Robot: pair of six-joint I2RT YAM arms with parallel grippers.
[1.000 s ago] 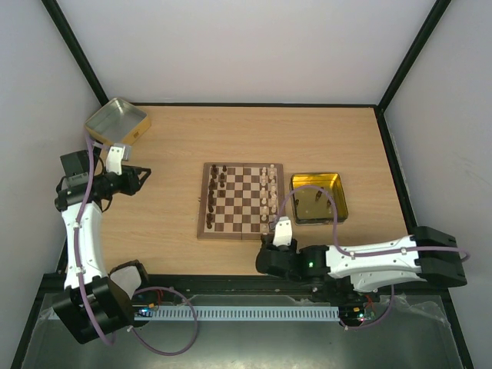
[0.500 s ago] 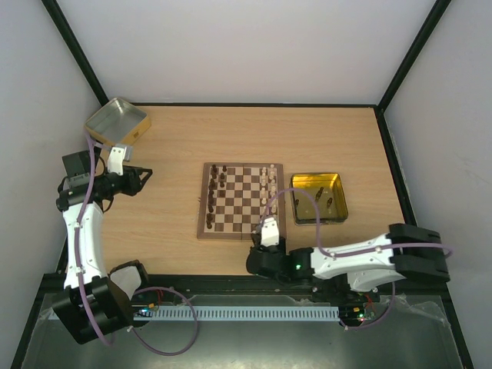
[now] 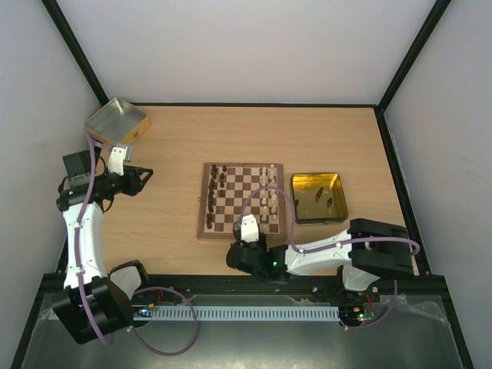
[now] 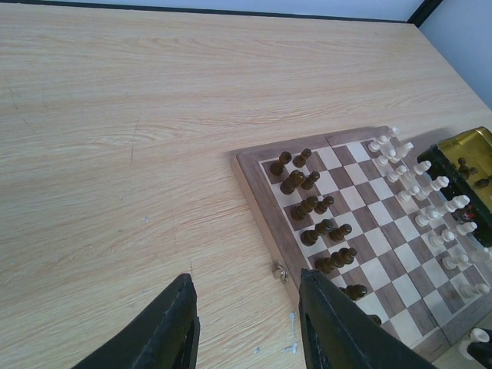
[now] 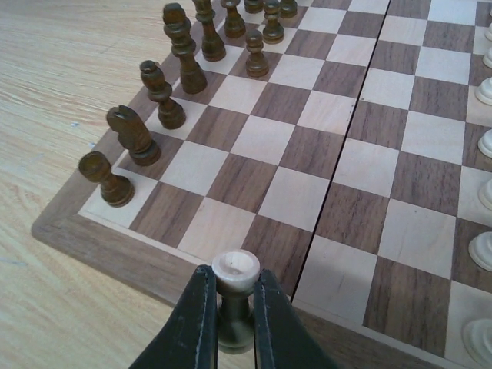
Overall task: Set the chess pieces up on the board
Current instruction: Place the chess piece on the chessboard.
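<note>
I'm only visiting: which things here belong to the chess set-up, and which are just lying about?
Part of the job: board; dark pieces; pale pieces; held piece in the right gripper; gold tray holding more dark pieces.
Lying about: metal tin in the far left corner; left gripper, open and holding nothing.

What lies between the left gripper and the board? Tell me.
Only bare wooden tabletop, seen in the left wrist view: nothing between the left gripper and the board.
</note>
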